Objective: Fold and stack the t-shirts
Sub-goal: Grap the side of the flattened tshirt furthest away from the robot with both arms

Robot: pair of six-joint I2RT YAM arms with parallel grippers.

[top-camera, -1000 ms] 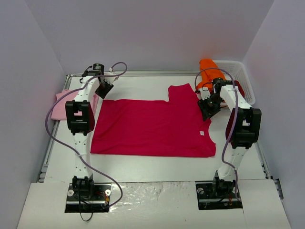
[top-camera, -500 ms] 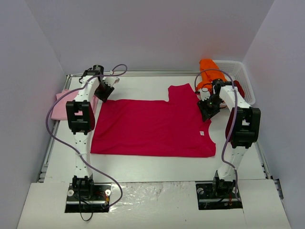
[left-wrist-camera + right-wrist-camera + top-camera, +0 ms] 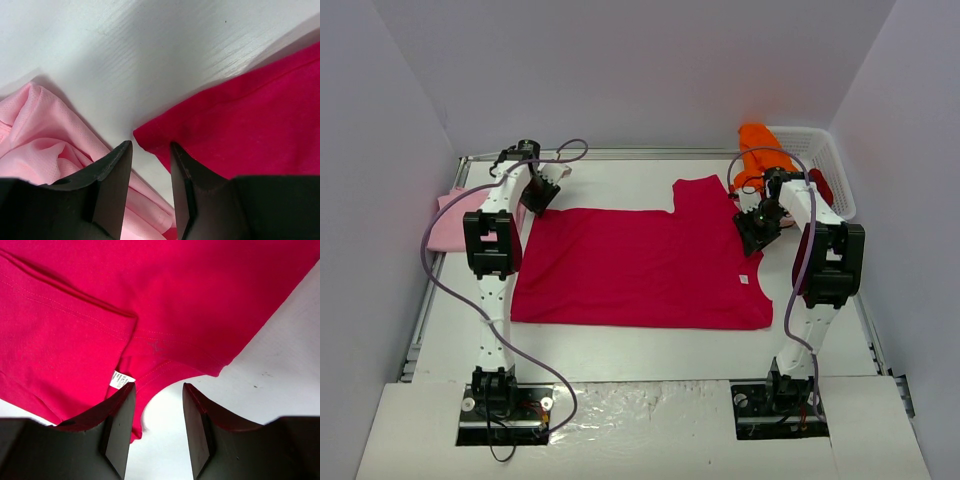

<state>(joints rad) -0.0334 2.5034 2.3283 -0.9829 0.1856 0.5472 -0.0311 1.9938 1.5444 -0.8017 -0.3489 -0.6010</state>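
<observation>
The crimson t-shirt lies flat on the counter, its long axis running left to right between the arms. Its far-left corner sits just ahead of the left gripper, beside the pale pink t-shirt, and its neckline lies under the right gripper. Both grippers stand partly parted and hold nothing, each nearest its own end.

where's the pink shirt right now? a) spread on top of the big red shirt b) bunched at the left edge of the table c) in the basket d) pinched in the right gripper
b, the pink shirt lies bunched at the left edge of the table, beside the corner of the big crimson shirt and far from the basket.
</observation>
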